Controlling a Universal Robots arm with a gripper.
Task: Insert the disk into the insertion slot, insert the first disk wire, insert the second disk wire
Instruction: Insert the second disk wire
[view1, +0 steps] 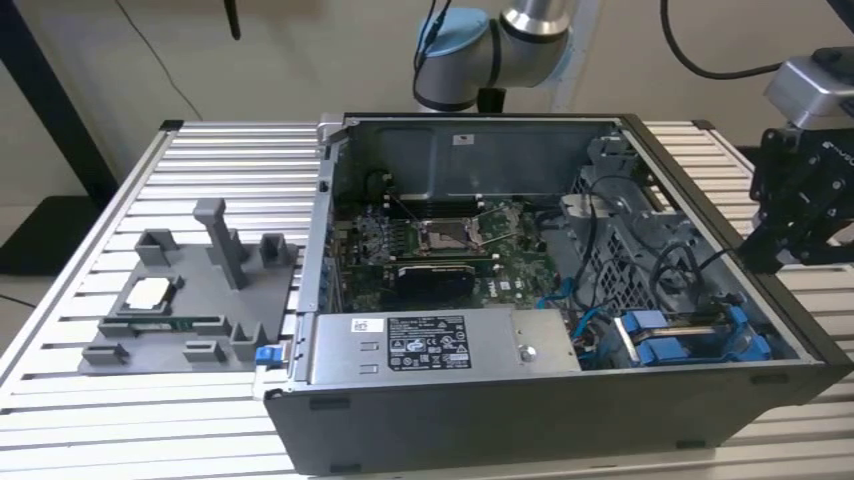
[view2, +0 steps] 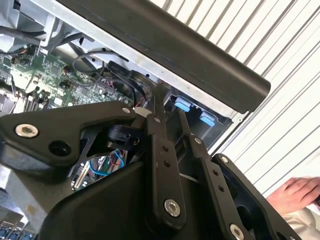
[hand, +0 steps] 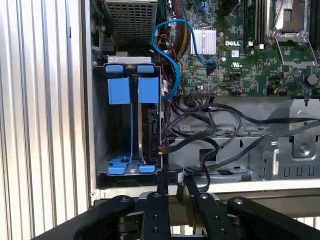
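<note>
Open computer case over ribbed bench (hand: 40, 125): insertion slot (hand: 131, 120) with blue fittings holds the disk (hand: 150, 127) standing on edge, blue cable (hand: 172, 55) looping beside it, motherboard (hand: 250, 55) and black wires (hand: 225, 125) further along, pincer (hand: 173, 187) fingers close together at the slot's edge.

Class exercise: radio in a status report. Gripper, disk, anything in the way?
Gripper holding a black cable, outside the case. Disk on edge in insertion slot. Blue cable and black cables crowd beside it.
</note>
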